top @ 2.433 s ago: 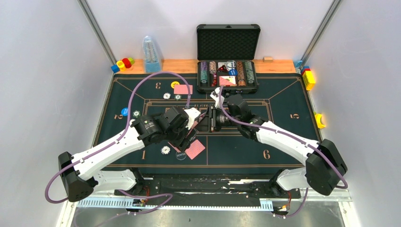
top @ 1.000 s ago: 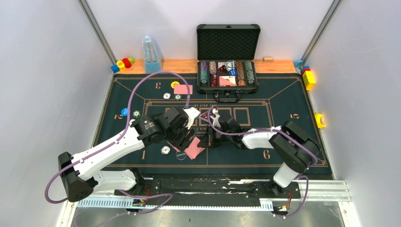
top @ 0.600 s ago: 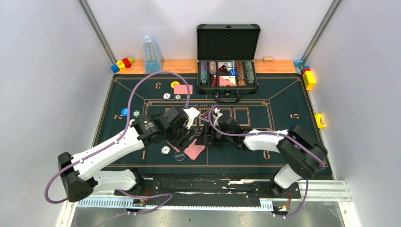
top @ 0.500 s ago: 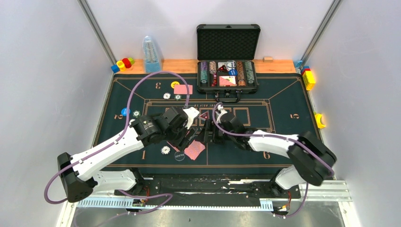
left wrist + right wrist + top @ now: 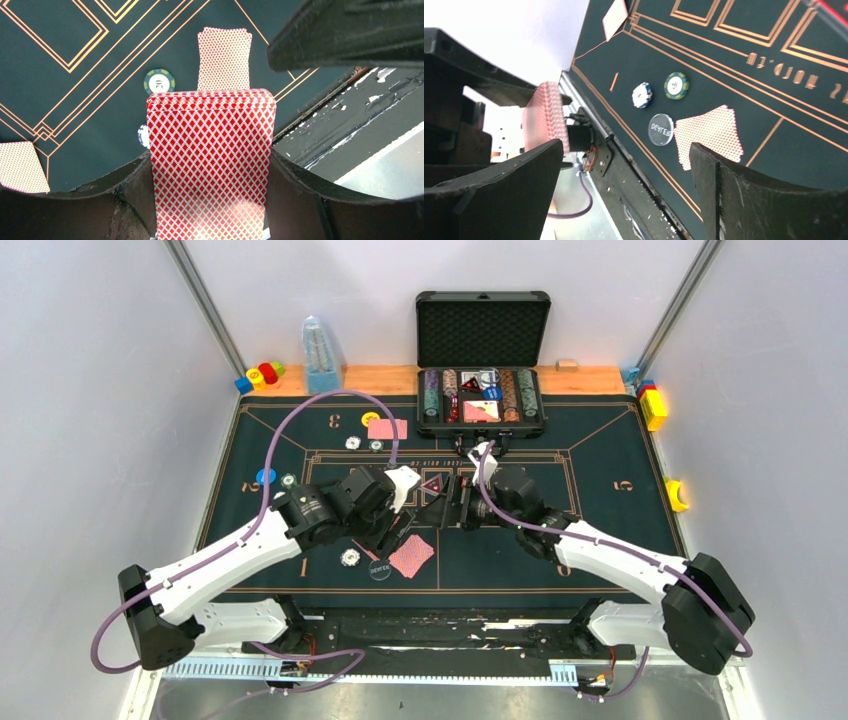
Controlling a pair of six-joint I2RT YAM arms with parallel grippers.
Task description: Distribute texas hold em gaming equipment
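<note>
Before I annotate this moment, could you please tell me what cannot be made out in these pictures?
- Card faces: left wrist view shows only the deck's backs.
- Deck's bottom end: cut off by that view's lower edge.
- Chips in the case: values too small in the top view.
- Mat lettering: cut off by right wrist view's right edge.

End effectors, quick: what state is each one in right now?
Left end effector: closed on the deck of red-backed cards.
Right end effector: open, holding nothing.
</note>
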